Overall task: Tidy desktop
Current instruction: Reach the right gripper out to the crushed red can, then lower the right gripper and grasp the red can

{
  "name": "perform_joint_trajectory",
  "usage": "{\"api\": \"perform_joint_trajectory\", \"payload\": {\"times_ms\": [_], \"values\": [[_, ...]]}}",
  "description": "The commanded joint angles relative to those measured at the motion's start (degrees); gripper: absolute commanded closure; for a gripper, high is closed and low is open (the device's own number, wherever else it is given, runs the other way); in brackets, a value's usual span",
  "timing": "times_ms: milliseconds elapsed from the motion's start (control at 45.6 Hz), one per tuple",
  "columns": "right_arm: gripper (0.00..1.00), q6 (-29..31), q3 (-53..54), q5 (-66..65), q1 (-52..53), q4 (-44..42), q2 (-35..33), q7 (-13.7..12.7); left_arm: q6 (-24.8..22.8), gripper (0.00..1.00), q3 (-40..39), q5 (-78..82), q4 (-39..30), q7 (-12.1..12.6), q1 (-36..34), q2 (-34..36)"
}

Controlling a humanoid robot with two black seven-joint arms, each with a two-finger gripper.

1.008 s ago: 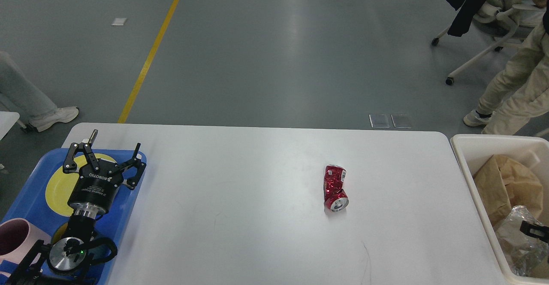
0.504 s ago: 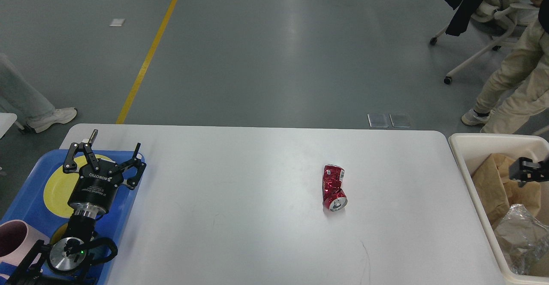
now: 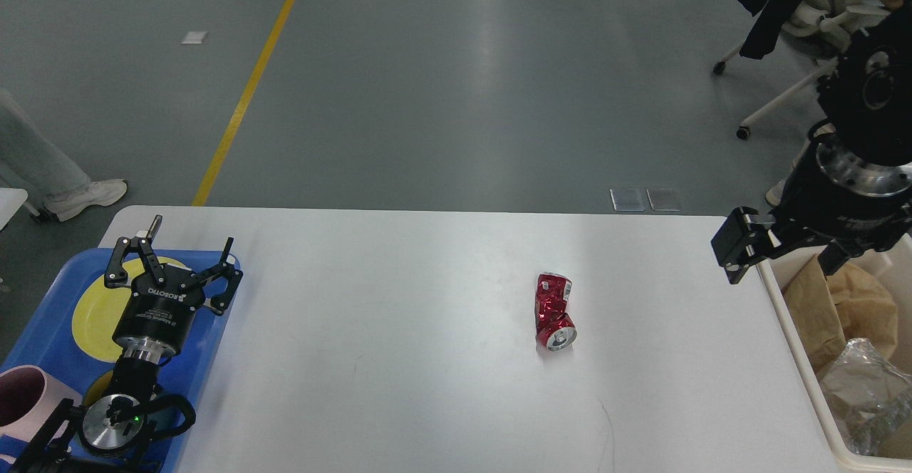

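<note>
Desktop (image 3: pixel 427 387) with crushed can (image 3: pixel 556 311), blue tray (image 3: pixel 43 323), bin (image 3: pixel 791 316); left gripper (image 3: pixel 174 261) wide, right gripper (image 3: pixel 780 248) wide too.

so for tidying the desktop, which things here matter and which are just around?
Job:
desktop
crushed red can lying on it
cream bin holding brown paper and foil
right gripper

Just around:
blue tray with yellow plate, pink mug
left gripper, jaws open
office chair

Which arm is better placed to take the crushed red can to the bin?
Right, probably: the right gripper hangs open beside the bin, nearer the can; the left gripper is over the blue tray.
</note>
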Motion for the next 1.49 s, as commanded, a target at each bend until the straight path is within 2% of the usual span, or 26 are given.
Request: {"api": "perform_joint_trajectory", "payload": {"times_ms": [0, 219, 373, 526, 548, 701, 899, 1052, 1206, 1337, 1469], "values": [[0.00, -4.44, 1.18, 0.06, 1.61, 3.24, 1.59, 0.06, 0.00, 0.03, 0.00, -0.03, 0.00, 0.00, 0.00, 0.00], [0.00, -7.59, 3.55, 0.24, 0.30, 1.84, 0.89, 0.06, 0.00, 0.03, 0.00, -0.03, 0.00, 0.00, 0.00, 0.00], [0.00, -13.22, 8.21, -0.99, -8.92, -0.27, 1.94, -0.02, 0.00, 0.03, 0.00, 0.06, 0.00, 0.00, 0.00, 0.00], [0.00, -15.07, 14.18, -1.08, -19.73, -9.49, 5.72, -0.02, 0.00, 0.03, 0.00, -0.03, -0.09, 0.00, 0.00, 0.00], [0.00, -15.51, 16.10, -0.99, -23.75, -13.59, 5.90, -0.02, 0.00, 0.03, 0.00, 0.06, 0.00, 0.00, 0.00, 0.00], [0.00, -15.78, 22.36, -1.17, -37.83, -26.71, 8.18, -0.11, 0.00, 0.03, 0.00, 0.06, 0.00, 0.09, 0.00, 0.00], [0.00, -19.11, 23.33, -1.17, -52.51, -44.29, 17.14, -0.11, 0.00, 0.03, 0.00, 0.06, -0.09, 0.09, 0.00, 0.00], [0.00, -22.28, 23.07, -1.69, -61.92, -54.05, 21.72, -0.11, 0.00, 0.03, 0.00, -0.03, -0.09, 0.09, 0.00, 0.00], [0.00, -24.74, 23.33, -3.28, -67.20, -59.60, 25.06, 0.15, 0.00, 0.03, 0.00, -0.03, -0.09, 0.09, 0.00, 0.00], [0.00, -30.53, 23.16, -3.63, -69.40, -60.39, 26.29, 0.06, 0.00, 0.03, 0.00, -0.03, -0.09, 0.09, 0.00, 0.00], [0.00, -31.68, 23.24, -6.53, -71.24, -62.06, 26.20, -0.11, 0.00, 0.03, 0.00, -0.03, -0.09, 0.09, 0.00, 0.00]]}}
